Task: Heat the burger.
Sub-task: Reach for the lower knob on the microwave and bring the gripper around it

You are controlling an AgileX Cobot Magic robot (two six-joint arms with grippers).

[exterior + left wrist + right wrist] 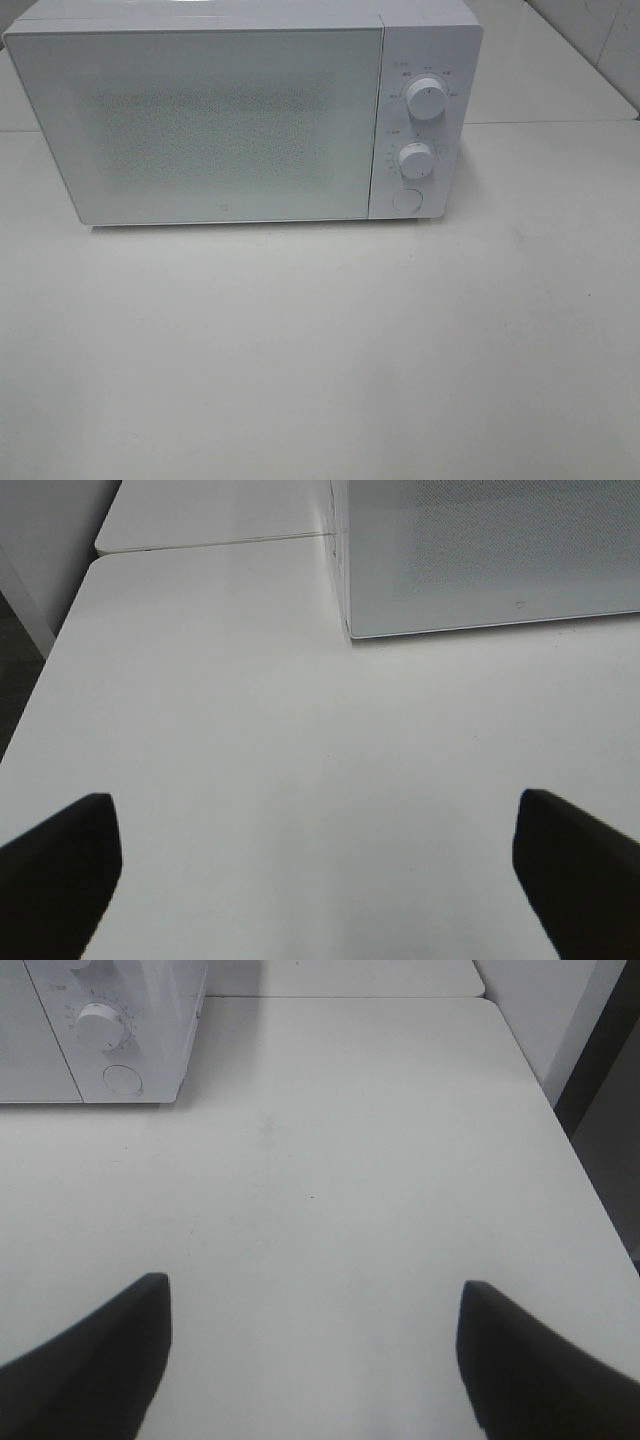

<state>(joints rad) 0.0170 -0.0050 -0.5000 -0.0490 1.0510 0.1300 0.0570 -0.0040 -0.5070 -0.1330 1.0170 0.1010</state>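
The left gripper (pixel 315 802) is spread wide, its two dark fingers (pixel 60 865) well apart with only the bare white tabletop (pixel 250 760) between them. Ahead of it, beyond the fingertips, stands the white box-shaped microwave oven (pixel 480 555), resting on the table with its speckled glass door (pixel 200 125) closed.

The right gripper (pixel 315 1285) is also spread and holds nothing, with plain tabletop between its fingers (pixel 520 1360). Ahead of this gripper is the control-panel end of the same microwave, where the lower white round dial (pixel 100 1025) sits above a flat round button (pixel 122 1080). The high camera also shows the upper white dial (pixel 427 98) above those two.

The burger appears in none of the three views, so where it lies relative to either gripper cannot be told. Neither gripper touches the microwave.
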